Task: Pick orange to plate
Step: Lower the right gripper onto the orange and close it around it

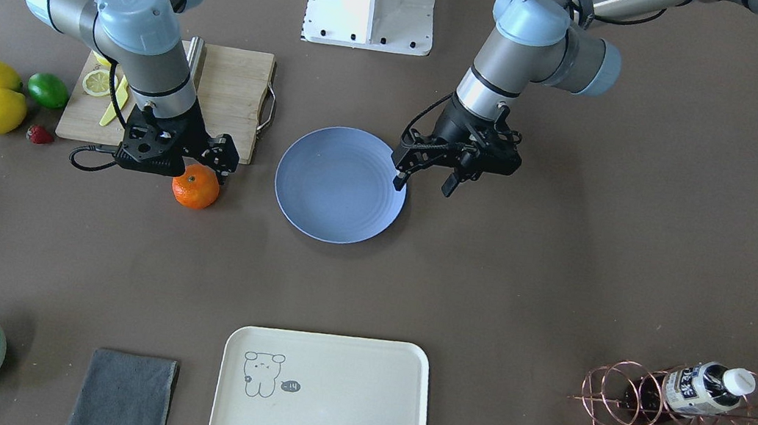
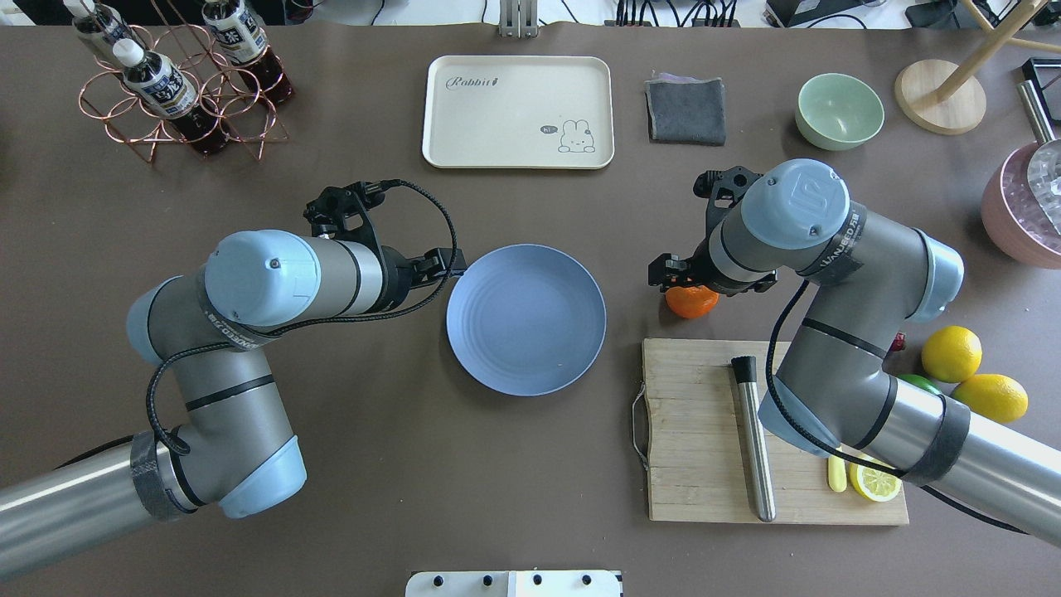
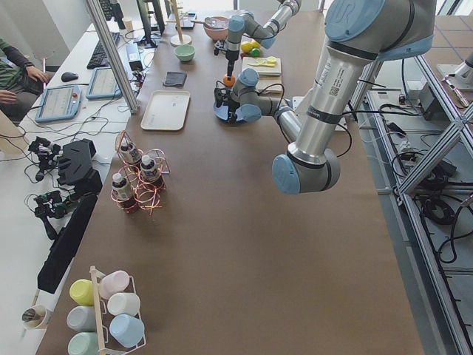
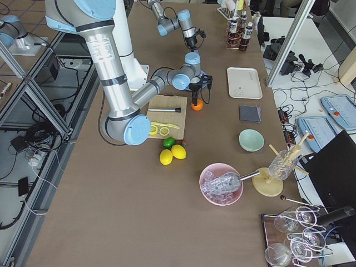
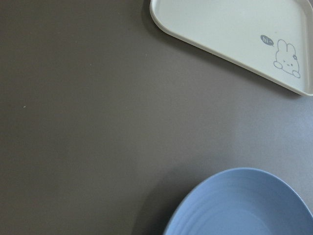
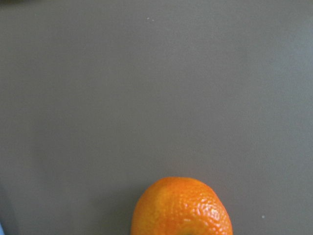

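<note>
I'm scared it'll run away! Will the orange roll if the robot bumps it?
Probably, yes. The orange is round and sits loose on the flat table, so a nudge could send it rolling. Its peel looks bumpy in the right wrist view, so it is likely not very slippery to hold.

A long desk [image 3: 244,244] with a matte brown top fills the middle; an aluminium frame post [image 3: 111,52] rises at upper left; a side table [image 3: 18,259] (white, cluttered) runs along the right; terracotta floor tiles [image 4: 33,11] show upper left; light soft and even.
</note>
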{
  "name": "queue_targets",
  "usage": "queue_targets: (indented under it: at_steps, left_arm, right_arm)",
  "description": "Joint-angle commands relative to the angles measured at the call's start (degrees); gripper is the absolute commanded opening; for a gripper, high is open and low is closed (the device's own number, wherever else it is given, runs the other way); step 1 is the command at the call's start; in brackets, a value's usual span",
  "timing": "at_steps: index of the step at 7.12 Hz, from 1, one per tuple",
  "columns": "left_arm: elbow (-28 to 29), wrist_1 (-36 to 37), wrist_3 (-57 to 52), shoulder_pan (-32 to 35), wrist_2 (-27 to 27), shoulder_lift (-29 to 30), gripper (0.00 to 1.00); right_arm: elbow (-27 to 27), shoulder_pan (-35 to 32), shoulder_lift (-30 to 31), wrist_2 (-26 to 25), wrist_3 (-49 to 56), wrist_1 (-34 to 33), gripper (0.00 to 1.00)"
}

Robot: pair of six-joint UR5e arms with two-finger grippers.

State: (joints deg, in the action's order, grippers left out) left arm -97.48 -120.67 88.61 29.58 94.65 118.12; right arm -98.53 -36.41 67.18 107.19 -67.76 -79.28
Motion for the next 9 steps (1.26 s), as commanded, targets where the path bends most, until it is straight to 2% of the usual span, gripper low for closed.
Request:
queue_targets:
  at_steps: [1,2,3,4,5,7,8,9]
  left_arm:
    - [0.01,0.00,-0.01,0.39,0.09,0.01,0.98]
    - [0.01,0.00,-0.01,0.57,0.01,0.01,0.98]
    - [0.01,0.00,-0.01,0.74,0.01,-0.08,0.98]
    - [-0.07,0.00,-0.01,1.18,0.27,-0.17,0.98]
    - [0.01,0.26,-1.84,1.79,0.18,-0.34,0.98]
    - [-2.01,2.88,-20.67,6.78,3.50,-2.96,0.98]
    - [-2.18,3.59,-21.88,8.72,3.26,-4.20,0.98]
    - [-2.45,2.82,-27.55,10.74,3.34,-6.91,0.98]
  right_arm:
    - [1.58,0.99,-0.21,-1.55,0.08,0.09,1.00]
    - [1.93,1.51,-0.12,-1.81,0.17,0.09,0.98]
    - [1.85,2.13,-0.21,-2.68,-0.44,0.09,0.64]
    - [1.76,2.39,-0.21,-2.69,-0.27,0.18,0.06]
    - [0.80,2.40,-0.21,-2.69,0.00,0.09,0.00]
    - [-3.67,0.91,-2.12,-1.65,-0.53,-2.70,0.00]
    - [-3.86,0.99,-5.45,-1.73,-0.62,-6.03,0.00]
    - [-3.52,1.69,-8.53,-1.81,-1.05,-8.23,0.00]
